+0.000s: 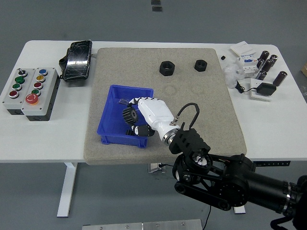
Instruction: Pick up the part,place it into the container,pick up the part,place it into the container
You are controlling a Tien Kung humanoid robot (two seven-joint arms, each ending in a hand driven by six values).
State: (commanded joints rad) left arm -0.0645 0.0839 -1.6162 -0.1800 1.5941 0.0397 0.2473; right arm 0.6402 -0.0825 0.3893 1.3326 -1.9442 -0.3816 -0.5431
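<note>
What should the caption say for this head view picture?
Right robot hand lowers a black gear into the blue bin.

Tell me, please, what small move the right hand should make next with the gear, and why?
Probably open the fingers and let the gear drop. The right hand grips the black gear over the inside of the blue container, within its walls, so a release should land it inside. Two black nuts wait on the mat beyond.
</note>
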